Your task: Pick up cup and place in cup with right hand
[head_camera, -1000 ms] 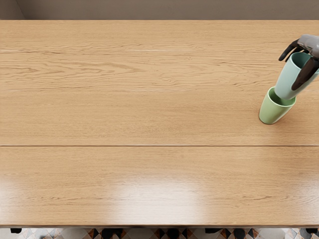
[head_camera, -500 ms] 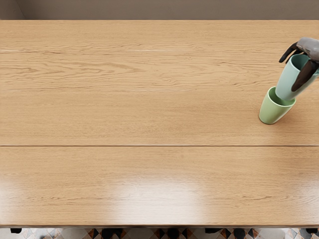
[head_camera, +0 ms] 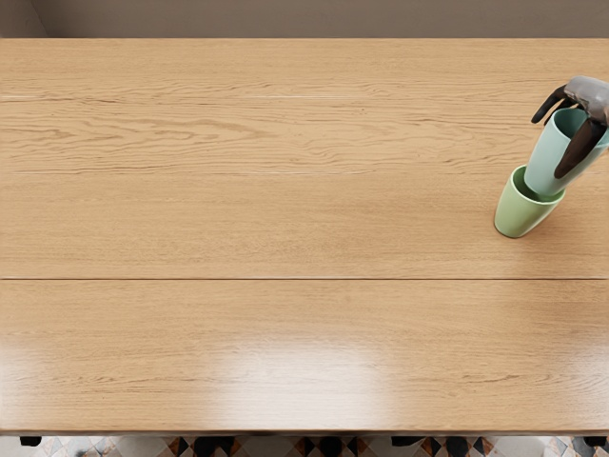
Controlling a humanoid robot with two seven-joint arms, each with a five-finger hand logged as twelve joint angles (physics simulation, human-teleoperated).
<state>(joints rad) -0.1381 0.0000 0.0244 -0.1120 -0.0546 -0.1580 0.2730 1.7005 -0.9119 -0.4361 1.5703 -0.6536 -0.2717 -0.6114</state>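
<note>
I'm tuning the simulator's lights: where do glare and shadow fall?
Head view: broad white glare on the table's near middle, fainter patches near its left and right edges; a soft, faint shadow right of the green cup, whose outline looks sharp.

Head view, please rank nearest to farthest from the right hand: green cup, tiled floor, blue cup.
1. Blue cup: in the right hand.
2. Green cup: beneath it, on the table.
3. Tiled floor: along the picture's bottom edge.

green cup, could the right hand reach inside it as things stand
Probably not: the right hand is taken up holding the blue cup, whose base blocks much of the green cup's mouth.
</note>
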